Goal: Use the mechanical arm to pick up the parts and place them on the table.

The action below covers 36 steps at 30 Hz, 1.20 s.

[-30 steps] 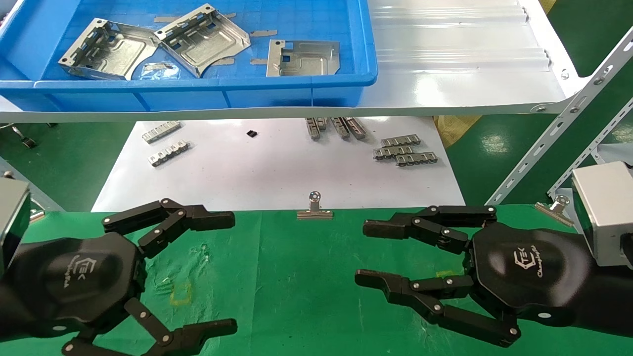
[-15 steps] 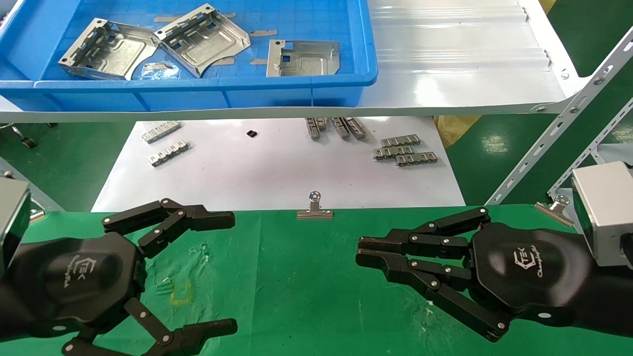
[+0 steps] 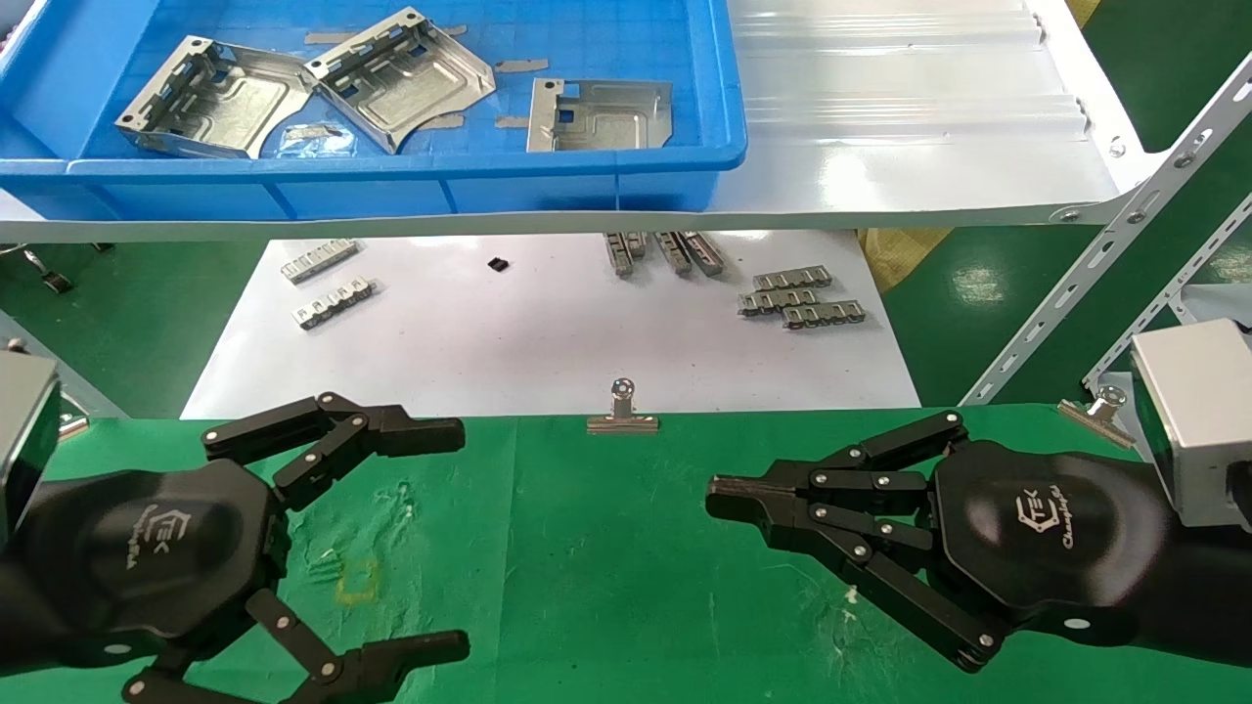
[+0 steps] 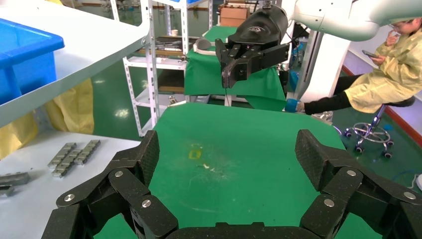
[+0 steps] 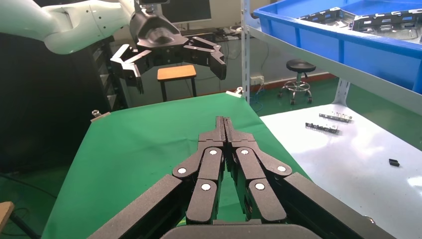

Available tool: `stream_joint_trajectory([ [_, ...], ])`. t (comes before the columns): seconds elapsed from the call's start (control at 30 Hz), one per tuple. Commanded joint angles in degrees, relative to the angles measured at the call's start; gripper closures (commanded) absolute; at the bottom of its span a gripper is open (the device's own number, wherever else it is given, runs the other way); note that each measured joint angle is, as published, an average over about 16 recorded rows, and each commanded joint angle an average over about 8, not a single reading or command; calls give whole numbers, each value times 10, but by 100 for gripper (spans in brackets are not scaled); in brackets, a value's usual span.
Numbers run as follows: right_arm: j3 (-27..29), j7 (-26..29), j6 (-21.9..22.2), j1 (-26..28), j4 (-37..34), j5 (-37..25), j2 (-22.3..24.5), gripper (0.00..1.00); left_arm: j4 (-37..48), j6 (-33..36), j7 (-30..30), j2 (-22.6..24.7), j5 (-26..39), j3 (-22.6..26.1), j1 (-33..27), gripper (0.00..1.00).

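Likely stiff, light, slick parts in tray; grip flange. Right hand clenched empty, left hand released over tabletop.

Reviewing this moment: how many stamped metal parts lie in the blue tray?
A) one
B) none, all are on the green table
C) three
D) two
C: three parts sit in the blue tray on the shelf, none on the green table; neither the left gripper nor the right gripper holds anything.

Factory workshop: steel racking, blue parts tray, gowned worker.
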Motion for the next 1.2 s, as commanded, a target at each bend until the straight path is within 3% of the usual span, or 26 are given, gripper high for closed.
stream_joint_trajectory([
  [0.03, 0, 0, 0, 0, 0, 0, 0, 100, 0, 0, 0, 0, 0, 0, 0, 0],
  [0.1, 0, 0, 0, 0, 0, 0, 0, 100, 0, 0, 0, 0, 0, 0, 0, 0],
  [0.13, 0, 0, 0, 0, 0, 0, 0, 95, 0, 0, 0, 0, 0, 0, 0, 0],
  [0.37, 0, 0, 0, 0, 0, 0, 0, 7, 3, -9, 9, 11, 16, -1, -35, 0],
  [0.4, 0, 0, 0, 0, 0, 0, 0, 0, 7, -13, 10, 17, 23, 1, -51, 0],
  [0.63, 0, 0, 0, 0, 0, 0, 0, 0, 101, -39, 4, 91, 111, 36, -221, 0],
  [0.87, 0, 0, 0, 0, 0, 0, 0, 0, 292, -71, 37, 192, 219, 89, -375, 0],
  [1.1, 0, 0, 0, 0, 0, 0, 0, 0, 494, -158, 94, 273, 294, 119, -475, 0],
  [1.13, 0, 0, 0, 0, 0, 0, 0, 0, 518, -175, 99, 282, 301, 121, -485, 3],
  [1.2, 0, 0, 0, 0, 0, 0, 0, 0, 560, -212, 109, 298, 314, 125, -502, 21],
])
